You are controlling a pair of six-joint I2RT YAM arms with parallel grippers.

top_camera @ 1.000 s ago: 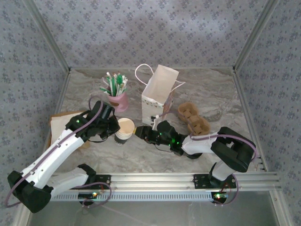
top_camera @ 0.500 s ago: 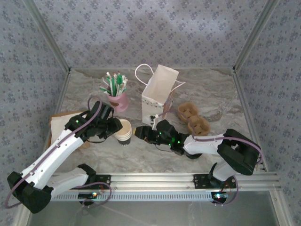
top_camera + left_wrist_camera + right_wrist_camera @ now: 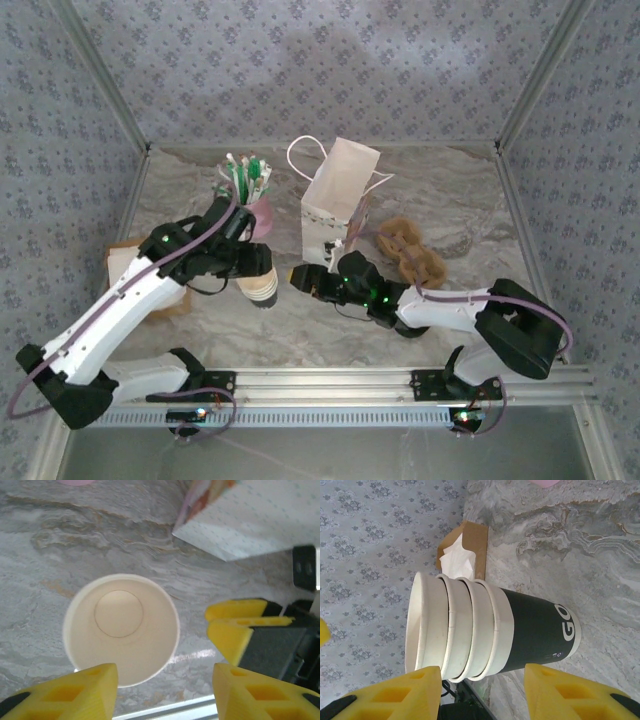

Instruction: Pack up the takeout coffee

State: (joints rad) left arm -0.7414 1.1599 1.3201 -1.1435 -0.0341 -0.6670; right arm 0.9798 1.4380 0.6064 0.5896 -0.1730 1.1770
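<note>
top external, left end effector (image 3: 255,268) moved over the cup stack (image 3: 263,290) — now parted, right end effector (image 3: 300,278) parted — alongside

Each arm has white tubular links (image 3: 115,315) joined by black rounded joint housings (image 3: 515,335). A thin purple cable (image 3: 455,293) runs along each arm. At the right wrist, small green lights (image 3: 372,295) glow. The bright yellow moulded plastic fingers (image 3: 85,692) have recessed pockets.

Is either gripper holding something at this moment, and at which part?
Nothing seems to be held. The left gripper hangs open above the stack of cups, and the right gripper is open beside the stack.
</note>
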